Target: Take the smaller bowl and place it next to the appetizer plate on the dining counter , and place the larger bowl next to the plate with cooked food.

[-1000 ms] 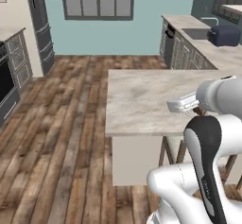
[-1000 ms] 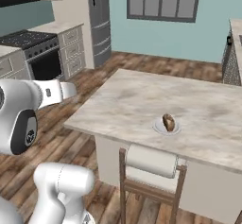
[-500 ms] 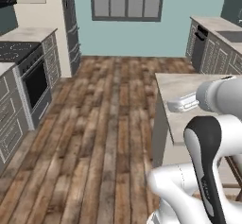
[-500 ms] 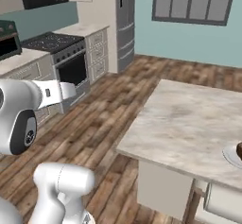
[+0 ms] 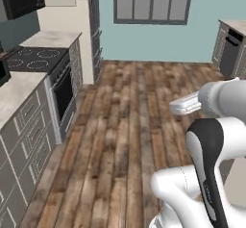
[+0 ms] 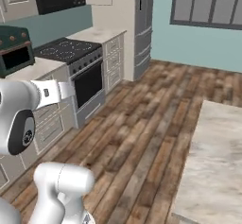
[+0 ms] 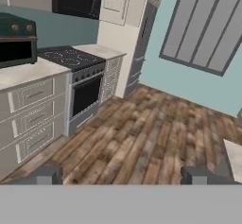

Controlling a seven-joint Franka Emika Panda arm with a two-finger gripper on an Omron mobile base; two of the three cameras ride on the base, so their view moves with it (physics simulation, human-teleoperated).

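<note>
Hand view, pincer [image 7: 122, 176] spread wide and empty, right base view, dining counter [image 6: 217, 166] corner, stove [image 6: 66, 51]

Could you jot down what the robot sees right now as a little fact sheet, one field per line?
room: simulated kitchen, wood plank floor, teal wall
stove: black cooktop over an oven, along the cabinets
toaster oven: dark green, on the counter beside the stove
window: grey, multi-pane
dining counter: marble corner at the right of the right base view
gripper: open, nothing between the fingertips
bowls: none seen
</note>
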